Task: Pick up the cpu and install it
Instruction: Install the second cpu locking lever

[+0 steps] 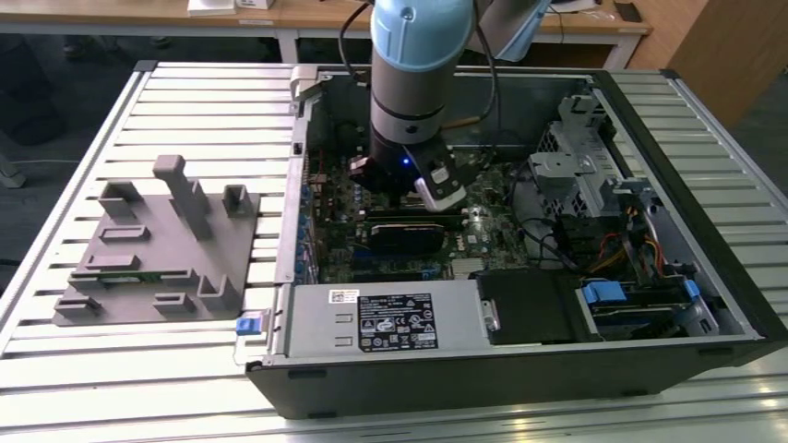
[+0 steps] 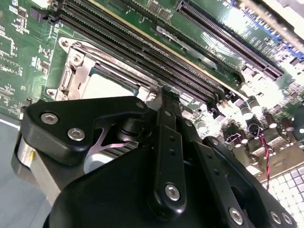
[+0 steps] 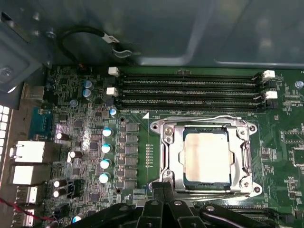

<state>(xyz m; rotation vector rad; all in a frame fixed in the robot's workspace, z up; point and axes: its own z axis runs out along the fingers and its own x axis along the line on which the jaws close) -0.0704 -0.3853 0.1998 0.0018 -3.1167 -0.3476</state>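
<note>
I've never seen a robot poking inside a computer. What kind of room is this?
Probably a robotics lab or workshop: an open computer case lies on a slatted metal workbench, a grey parts fixture beside it, and wooden desks stand behind.

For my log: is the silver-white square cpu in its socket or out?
In. In the first wrist view the silver-white square cpu lies flat inside the metal socket frame on the green motherboard.

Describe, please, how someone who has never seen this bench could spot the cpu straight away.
Look inside the open computer case on the slatted table, at the green motherboard on its floor. In the first wrist view, beside the row of long black memory slots, sits a square metal socket frame. The cpu is the pale, silver-white square lying flat inside that frame, the only plain, smooth plate among dark, busy components.
</note>
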